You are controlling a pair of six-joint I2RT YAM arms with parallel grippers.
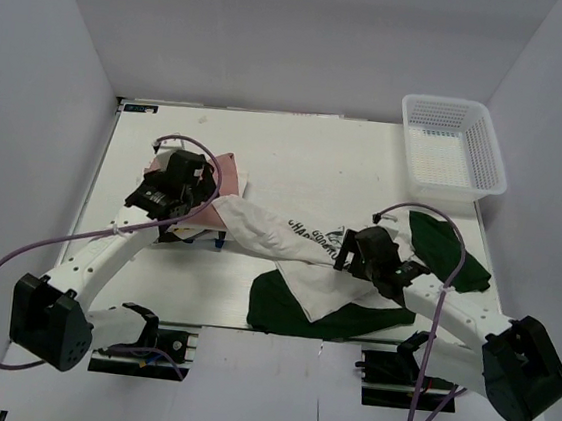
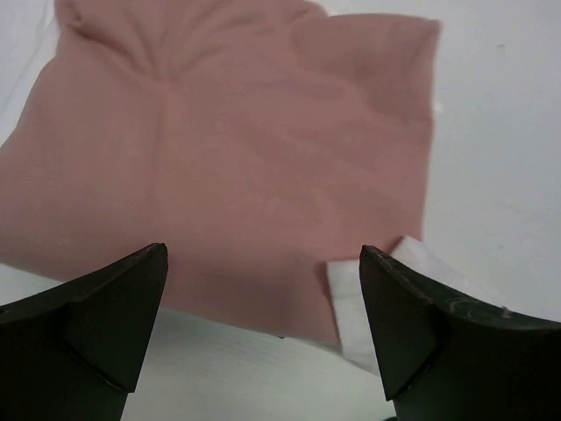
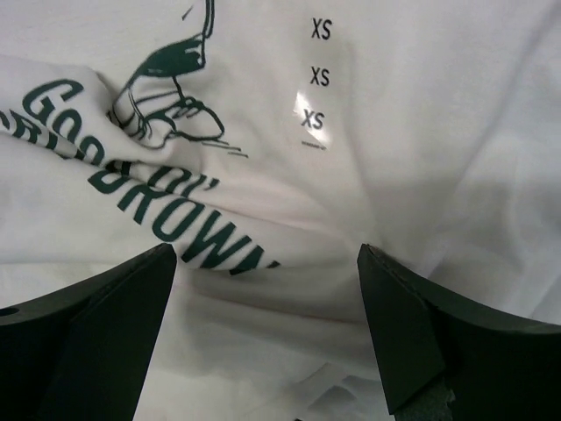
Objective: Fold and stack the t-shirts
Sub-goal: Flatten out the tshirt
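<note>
A cream-white t-shirt [image 1: 288,241] with dark green sleeves and dark "Brown" print lies crumpled and stretched across the table's middle. Its left end reaches the folded stack. The stack is a dusty pink shirt [image 1: 230,173] on a white one [image 2: 368,294] at the left. My left gripper [image 1: 191,183] hovers over the stack, open and empty. In its wrist view the jaws [image 2: 263,254] stand wide over the pink shirt [image 2: 228,149] and a cream cloth edge [image 2: 237,368]. My right gripper [image 1: 345,249] is open just above the printed chest [image 3: 263,175], holding nothing [image 3: 266,254].
A white plastic mesh basket [image 1: 453,148] stands at the far right corner. Green sleeve cloth spreads at the right [image 1: 452,254] and near the front edge [image 1: 296,308]. An XS size sticker [image 3: 314,96] is on the cream shirt.
</note>
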